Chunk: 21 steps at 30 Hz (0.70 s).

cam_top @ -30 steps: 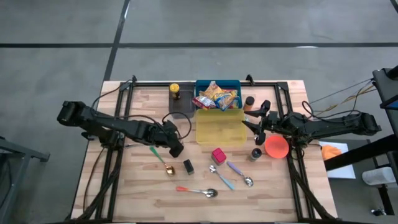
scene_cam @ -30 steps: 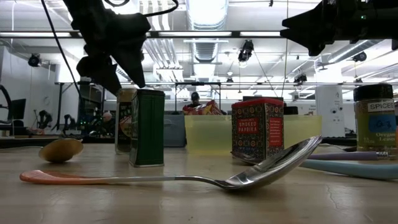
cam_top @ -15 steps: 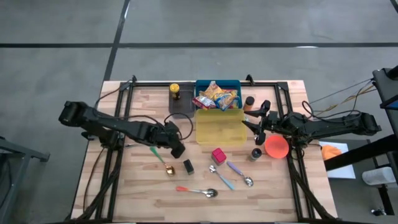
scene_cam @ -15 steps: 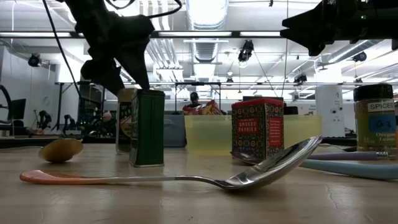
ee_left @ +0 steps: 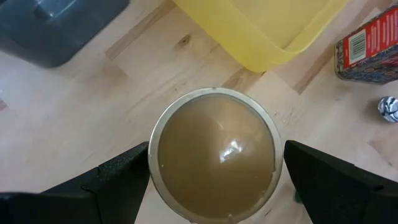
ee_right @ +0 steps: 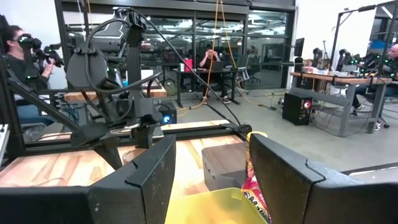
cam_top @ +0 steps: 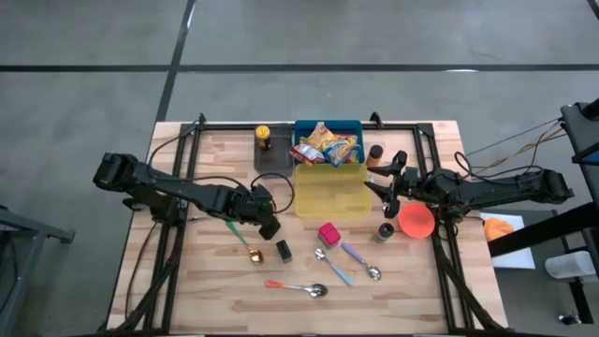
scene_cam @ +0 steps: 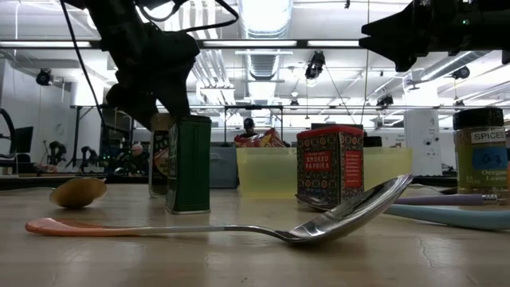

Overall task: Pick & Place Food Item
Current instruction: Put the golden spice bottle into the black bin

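Observation:
A jar with a round tan lid (ee_left: 214, 152) stands upright on the wooden table; in the low view the jar (scene_cam: 158, 159) shows behind a dark green tin (scene_cam: 189, 163). My left gripper (cam_top: 269, 227) hangs open just above it, pointing steeply down. One finger (ee_left: 118, 180) stands on each side of the lid, and no touch shows. The gripper hides the jar in the high view. My right gripper (cam_top: 387, 184) waits open at the right, held level above the table with nothing between its fingers.
An empty yellow bin (cam_top: 331, 216) lies just right of the left gripper, and a blue bin (cam_top: 328, 123) of snack packets (cam_top: 326, 145) lies behind it. Nearby are a red tin (cam_top: 328, 233), the green tin (cam_top: 283, 250), several spoons (cam_top: 298, 287), small spice jars (cam_top: 386, 230) and an orange bowl (cam_top: 416, 221).

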Each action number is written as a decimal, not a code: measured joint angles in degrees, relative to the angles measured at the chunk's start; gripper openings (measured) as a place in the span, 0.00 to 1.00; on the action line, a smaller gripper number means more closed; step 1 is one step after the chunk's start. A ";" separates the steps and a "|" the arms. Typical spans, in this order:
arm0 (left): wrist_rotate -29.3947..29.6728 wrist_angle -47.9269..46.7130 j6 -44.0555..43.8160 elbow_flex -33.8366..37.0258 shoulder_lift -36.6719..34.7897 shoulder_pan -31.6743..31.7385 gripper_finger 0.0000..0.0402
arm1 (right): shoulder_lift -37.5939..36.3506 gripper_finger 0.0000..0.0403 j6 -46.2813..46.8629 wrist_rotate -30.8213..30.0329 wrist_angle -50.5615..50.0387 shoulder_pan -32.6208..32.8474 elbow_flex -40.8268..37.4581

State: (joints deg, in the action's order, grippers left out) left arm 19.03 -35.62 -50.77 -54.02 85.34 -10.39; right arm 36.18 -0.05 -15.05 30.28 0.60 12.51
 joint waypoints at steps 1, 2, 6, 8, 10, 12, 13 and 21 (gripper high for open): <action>0.24 -0.01 0.08 0.00 0.00 0.00 0.91 | 0.00 0.50 0.00 0.00 0.00 0.02 0.00; 0.35 0.00 0.16 0.00 0.00 0.00 0.91 | 0.00 0.50 0.00 0.01 0.02 0.02 0.01; 0.86 0.03 0.18 0.00 0.00 0.00 0.91 | 0.00 0.50 0.00 0.01 0.00 0.01 0.01; 0.88 0.05 0.17 0.00 0.00 0.00 0.90 | 0.00 0.50 0.00 0.00 0.01 0.01 0.00; 0.90 0.14 0.18 0.00 0.00 0.00 0.86 | 0.00 0.50 0.00 0.00 0.00 0.02 0.00; 0.92 0.20 0.18 0.00 0.00 0.00 0.80 | 0.00 0.50 0.00 0.01 0.01 0.02 0.01; 0.96 0.20 0.17 0.00 0.00 0.00 0.77 | 0.00 0.50 0.00 0.00 0.01 0.01 0.00; 1.53 0.26 0.02 0.00 0.00 0.00 0.65 | 0.00 0.50 0.00 0.01 0.00 0.01 0.00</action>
State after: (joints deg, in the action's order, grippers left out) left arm 20.56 -35.35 -50.74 -54.02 85.34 -10.39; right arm 36.18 -0.05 -15.03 30.28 0.62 12.51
